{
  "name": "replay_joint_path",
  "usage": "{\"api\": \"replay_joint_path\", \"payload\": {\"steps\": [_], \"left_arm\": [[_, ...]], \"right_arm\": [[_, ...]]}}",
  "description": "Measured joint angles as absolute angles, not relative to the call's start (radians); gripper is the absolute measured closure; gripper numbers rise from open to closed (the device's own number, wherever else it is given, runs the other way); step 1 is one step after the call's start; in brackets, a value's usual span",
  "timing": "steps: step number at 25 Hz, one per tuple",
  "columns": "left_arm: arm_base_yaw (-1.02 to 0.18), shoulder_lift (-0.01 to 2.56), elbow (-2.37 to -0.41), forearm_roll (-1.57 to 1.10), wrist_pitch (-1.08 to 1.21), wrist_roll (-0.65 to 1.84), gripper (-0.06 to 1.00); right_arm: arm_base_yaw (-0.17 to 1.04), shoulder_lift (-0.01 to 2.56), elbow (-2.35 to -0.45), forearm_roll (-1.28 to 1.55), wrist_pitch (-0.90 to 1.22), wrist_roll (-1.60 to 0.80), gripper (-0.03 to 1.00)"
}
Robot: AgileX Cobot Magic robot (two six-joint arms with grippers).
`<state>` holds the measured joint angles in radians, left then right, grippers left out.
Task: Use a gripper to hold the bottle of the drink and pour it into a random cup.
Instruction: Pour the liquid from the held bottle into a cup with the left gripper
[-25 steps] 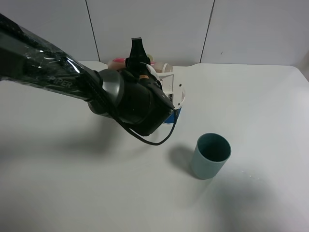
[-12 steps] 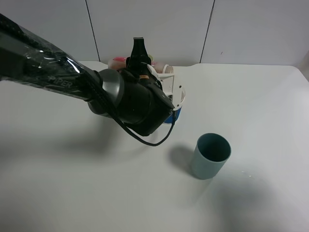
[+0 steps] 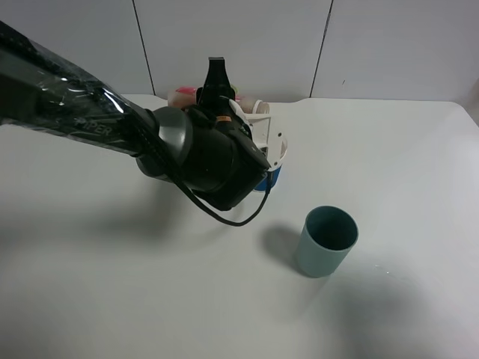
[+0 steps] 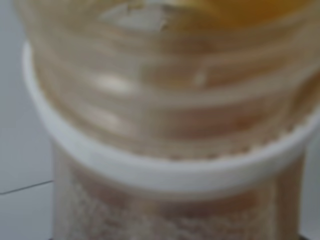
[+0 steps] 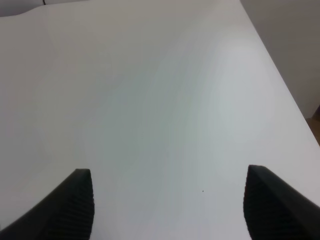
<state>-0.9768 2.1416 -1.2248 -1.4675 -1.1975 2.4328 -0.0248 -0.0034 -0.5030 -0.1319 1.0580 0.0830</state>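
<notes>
My left gripper [image 3: 223, 84] reaches across the table on its black arm and is shut on the bottle of the drink. In the left wrist view the bottle [image 4: 165, 125] fills the frame: a clear threaded neck with a white ring and brownish contents. In the exterior view the arm hides most of the bottle. The cup [image 3: 272, 178] shows only as a bit of blue band just under the gripper's white body. I cannot tell whether liquid is flowing. My right gripper [image 5: 167, 210] is open and empty over bare table.
A dark teal cup [image 3: 327, 241] stands upright on the white table [image 3: 389, 164], to the front right of the blue-banded cup. Pink and pale green parts of the held bottle peek out behind the arm.
The left gripper is still over the cup. Nothing has moved.
</notes>
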Motion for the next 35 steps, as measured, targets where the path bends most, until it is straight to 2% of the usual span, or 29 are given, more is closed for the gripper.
{"api": "replay_joint_path", "payload": {"steps": [35], "left_arm": [[-0.977,2.142,-1.225,-1.449,-1.198,2.463,0.58]], "right_arm": [[-0.025,-0.003,-0.503,-0.132,1.058,0.083,0.33]]}}
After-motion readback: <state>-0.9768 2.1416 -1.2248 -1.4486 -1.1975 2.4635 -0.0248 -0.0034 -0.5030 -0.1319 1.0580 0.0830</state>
